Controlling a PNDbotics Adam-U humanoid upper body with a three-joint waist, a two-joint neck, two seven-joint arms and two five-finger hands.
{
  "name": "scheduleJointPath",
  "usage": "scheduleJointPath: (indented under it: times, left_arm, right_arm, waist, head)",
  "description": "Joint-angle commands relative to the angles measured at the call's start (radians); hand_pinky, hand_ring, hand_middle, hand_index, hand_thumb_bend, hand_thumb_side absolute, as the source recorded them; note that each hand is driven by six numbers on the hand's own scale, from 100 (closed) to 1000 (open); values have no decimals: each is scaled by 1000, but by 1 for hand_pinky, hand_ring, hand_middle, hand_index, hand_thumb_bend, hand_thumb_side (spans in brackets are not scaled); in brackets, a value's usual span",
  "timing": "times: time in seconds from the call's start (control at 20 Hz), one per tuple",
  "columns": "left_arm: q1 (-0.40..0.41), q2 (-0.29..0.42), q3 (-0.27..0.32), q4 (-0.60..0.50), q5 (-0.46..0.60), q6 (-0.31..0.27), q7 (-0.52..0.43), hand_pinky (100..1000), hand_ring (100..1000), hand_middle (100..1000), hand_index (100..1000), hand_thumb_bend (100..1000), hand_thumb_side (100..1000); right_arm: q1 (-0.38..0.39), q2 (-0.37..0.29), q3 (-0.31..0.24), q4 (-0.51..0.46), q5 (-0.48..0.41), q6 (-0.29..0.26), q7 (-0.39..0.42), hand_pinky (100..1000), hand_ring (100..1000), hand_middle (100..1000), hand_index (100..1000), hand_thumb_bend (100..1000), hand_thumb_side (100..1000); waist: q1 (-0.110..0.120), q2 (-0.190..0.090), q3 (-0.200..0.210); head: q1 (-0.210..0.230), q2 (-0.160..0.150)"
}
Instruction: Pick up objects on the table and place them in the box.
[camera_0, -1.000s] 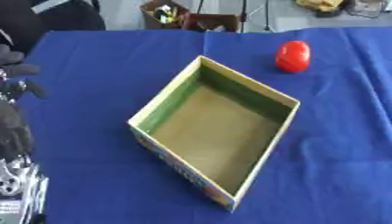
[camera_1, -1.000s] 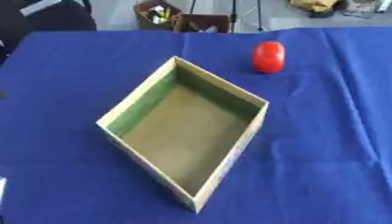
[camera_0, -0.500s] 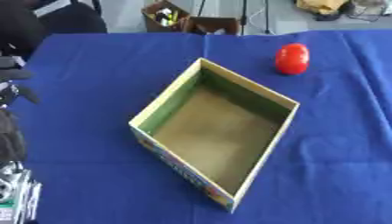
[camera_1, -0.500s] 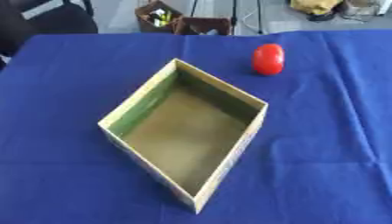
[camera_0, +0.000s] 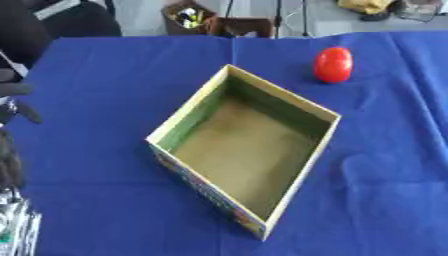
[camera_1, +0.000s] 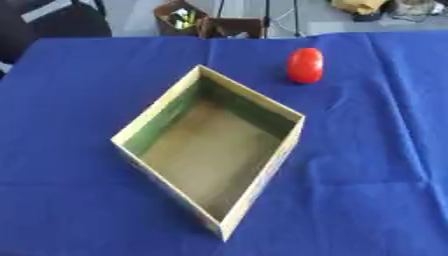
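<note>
1. Red object (camera_0: 333, 64) sits on the blue counter (camera_0: 114, 100), well apart from the box (camera_0: 247, 150), beyond its far right corner.
2. Box looks empty; picking has not begun.
3. Left hand (camera_0: 16, 100) shows at the left edge; whether its fingers are open I cannot tell. Right hand is unseen.
4. Next: reach for the red object, grasp, carry it over the box.

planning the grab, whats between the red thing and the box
Only bare blue tablecloth between the red object and the box; the right eye view shows it best.

A lab or studio: blue-clothed table (camera_1: 79, 75), stand legs (camera_1: 267, 17) and cables on bare grey floor behind.
</note>
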Motion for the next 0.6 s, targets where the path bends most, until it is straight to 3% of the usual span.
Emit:
scheduleJointPath:
  times: [0.05,0.6]
  left_arm:
    - [-5,22,-3,-18,4,-1,-3,284,542,586,713,100,934]
    - [-13,24,-3,-18,3,1,-3,284,542,587,713,100,933]
  right_arm:
    - [-72,14,10,71,54,18,49,745,750,774,862,269,1000]
    - [-326,180,31,340,220,91,214,763,766,787,874,379,1000]
  waist:
    - [0,-15,2]
    - [-1,-8,3]
  head:
    - [-5,2]
    - [-17,-20]
